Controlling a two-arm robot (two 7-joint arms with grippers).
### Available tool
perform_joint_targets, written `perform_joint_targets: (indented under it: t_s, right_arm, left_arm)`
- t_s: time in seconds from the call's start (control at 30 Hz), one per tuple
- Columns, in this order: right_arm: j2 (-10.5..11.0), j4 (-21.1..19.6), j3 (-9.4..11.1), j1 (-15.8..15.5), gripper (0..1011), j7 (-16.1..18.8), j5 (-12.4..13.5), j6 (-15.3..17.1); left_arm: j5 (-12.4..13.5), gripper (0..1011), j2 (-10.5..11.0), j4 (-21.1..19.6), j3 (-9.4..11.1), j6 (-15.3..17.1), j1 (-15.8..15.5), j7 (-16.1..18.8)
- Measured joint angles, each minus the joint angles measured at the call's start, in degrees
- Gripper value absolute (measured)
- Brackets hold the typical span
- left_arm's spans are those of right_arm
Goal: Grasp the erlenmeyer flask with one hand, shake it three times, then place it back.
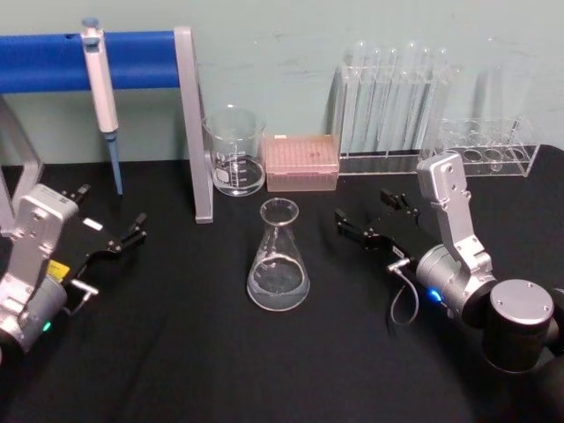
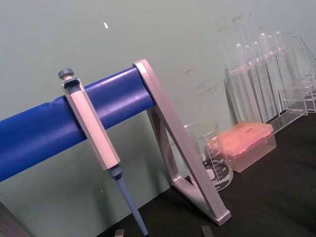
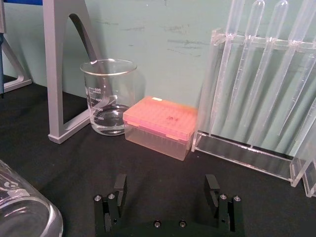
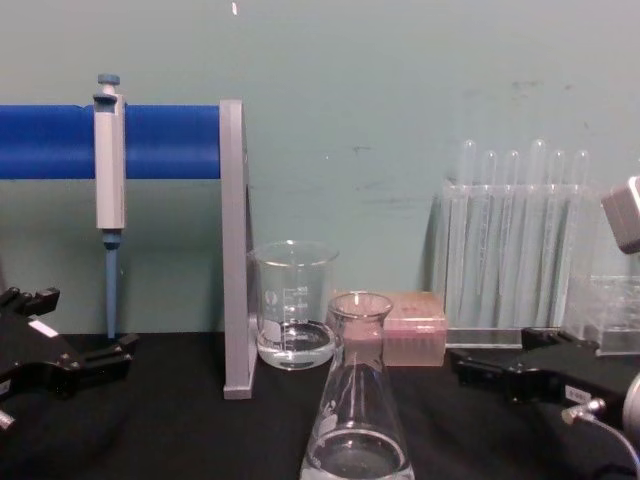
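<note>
**Flask standing free between two open grippers**

A black table (image 1: pixel 176 352) is seen carrying the labware. Along its far edge a blue bar on a grey stand (image 1: pixel 196 123) holds a pipette (image 1: pixel 101 84), and a clear rack of test tubes (image 1: pixel 397 97) is set to the right. The right gripper (image 1: pixel 374 220) is held just right of the flask, its fingers (image 3: pixel 120 183) spread apart and gripping nothing. The left gripper (image 1: pixel 123 233) is held well to the left, fingers likewise apart and empty. The erlenmeyer flask (image 1: pixel 278 260) is stood upright at the table's centre, touched by neither gripper, a little clear liquid in its base. Behind it a beaker (image 1: pixel 235 150) and a pink tip box (image 1: pixel 302 162) are placed side by side
</note>
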Motion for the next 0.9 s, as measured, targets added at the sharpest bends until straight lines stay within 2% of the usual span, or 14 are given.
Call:
perform_joint_targets:
  t_s: [0.9]
  right_arm:
    - [0.00,0.00,0.00,0.00,1000,0.00,0.00,0.00]
  left_arm:
    - [0.00,1001,0.00,0.00,0.00,0.00,0.00,0.00]
